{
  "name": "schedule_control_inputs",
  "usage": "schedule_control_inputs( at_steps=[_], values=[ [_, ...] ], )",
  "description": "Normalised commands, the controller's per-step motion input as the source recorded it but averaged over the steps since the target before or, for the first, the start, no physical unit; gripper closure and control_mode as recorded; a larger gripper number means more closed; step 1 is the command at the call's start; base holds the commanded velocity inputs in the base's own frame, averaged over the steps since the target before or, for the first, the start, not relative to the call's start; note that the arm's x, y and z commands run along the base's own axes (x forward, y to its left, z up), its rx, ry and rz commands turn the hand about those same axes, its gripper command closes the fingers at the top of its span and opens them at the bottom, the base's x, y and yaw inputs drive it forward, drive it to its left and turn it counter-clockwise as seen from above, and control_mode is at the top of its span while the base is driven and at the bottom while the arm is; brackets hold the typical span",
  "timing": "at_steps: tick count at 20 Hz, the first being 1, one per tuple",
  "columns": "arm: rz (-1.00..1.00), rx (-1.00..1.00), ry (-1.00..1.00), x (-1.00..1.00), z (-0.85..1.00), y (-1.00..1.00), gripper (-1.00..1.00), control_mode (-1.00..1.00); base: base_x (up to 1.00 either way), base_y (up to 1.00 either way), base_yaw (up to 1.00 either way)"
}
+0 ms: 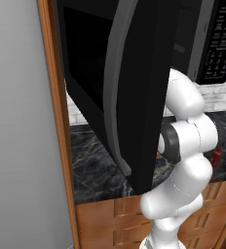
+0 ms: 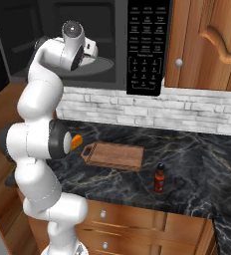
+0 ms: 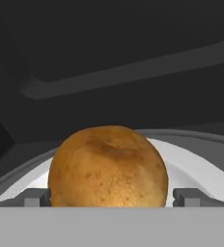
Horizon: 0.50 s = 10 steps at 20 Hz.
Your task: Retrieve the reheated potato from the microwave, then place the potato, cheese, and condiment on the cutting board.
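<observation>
The microwave (image 2: 145, 47) hangs above the counter with its door (image 1: 134, 87) swung wide open. Inside, a brown potato (image 3: 108, 166) rests on a white plate (image 3: 196, 169). My gripper (image 3: 112, 198) is open inside the cavity, one fingertip (image 3: 36, 197) on each side of the potato; I cannot tell if they touch it. On the counter below lie the wooden cutting board (image 2: 115, 155), the orange cheese (image 2: 76, 142) wedge just left of its handle, and the red condiment (image 2: 160, 178) bottle upright to its right, also seen as the red condiment (image 1: 216, 155) in the left base view.
The open door juts out over the dark marble counter (image 2: 197, 164) on the arm's left. Wooden wall cabinets (image 2: 207, 45) stand right of the microwave, drawers (image 2: 137, 224) below the counter. A tall wooden panel (image 1: 56, 121) and grey wall close off the left.
</observation>
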Motion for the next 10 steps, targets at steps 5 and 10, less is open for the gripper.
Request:
schedule_control_inputs(
  at_steps=[5,10],
  values=[
    [0.0,0.0,0.0,0.29,-0.09,0.0,-1.0,-1.0,0.0,0.0,0.0],
    [0.0,0.0,0.0,0.21,-0.03,0.0,-1.0,-1.0,0.0,0.0,0.0]
  ],
)
